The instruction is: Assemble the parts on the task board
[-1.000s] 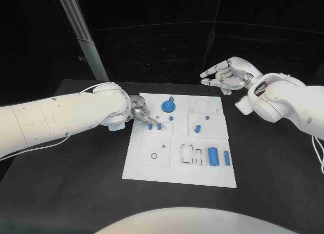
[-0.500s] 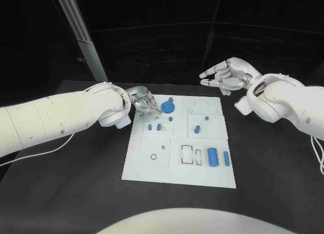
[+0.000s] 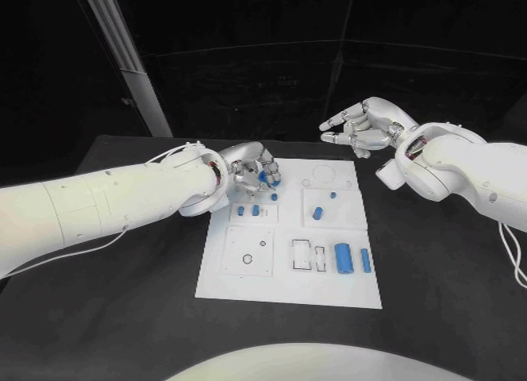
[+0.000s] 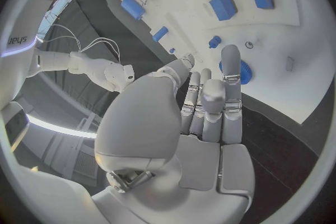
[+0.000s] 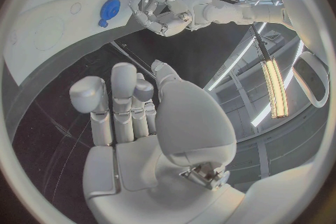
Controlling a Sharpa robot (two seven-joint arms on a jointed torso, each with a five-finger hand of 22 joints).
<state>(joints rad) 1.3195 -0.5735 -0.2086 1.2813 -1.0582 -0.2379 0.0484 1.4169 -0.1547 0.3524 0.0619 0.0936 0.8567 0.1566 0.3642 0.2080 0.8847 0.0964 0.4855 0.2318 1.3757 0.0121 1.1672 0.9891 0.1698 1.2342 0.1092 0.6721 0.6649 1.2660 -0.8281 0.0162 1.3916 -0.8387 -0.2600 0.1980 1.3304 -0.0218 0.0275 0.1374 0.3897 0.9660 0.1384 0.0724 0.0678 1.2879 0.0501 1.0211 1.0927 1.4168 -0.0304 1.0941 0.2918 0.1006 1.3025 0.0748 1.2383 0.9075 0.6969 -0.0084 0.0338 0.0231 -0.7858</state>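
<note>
We've got the left hand (image 3: 255, 168) hovering at the round blue knob part (image 4: 240, 71), fingers apart, nothing held.
One sloppy close and we knock it across the white task board (image 3: 289, 278); right hand (image 3: 361, 127) hangs loosely curled, empty.

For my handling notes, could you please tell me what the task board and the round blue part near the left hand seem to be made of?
Task board: probably rigid plastic, matte white, flat with crisp recessed outlines. Round blue part: likely moulded or printed plastic, uniform blue, little gloss. The left hand hovers over it.
</note>
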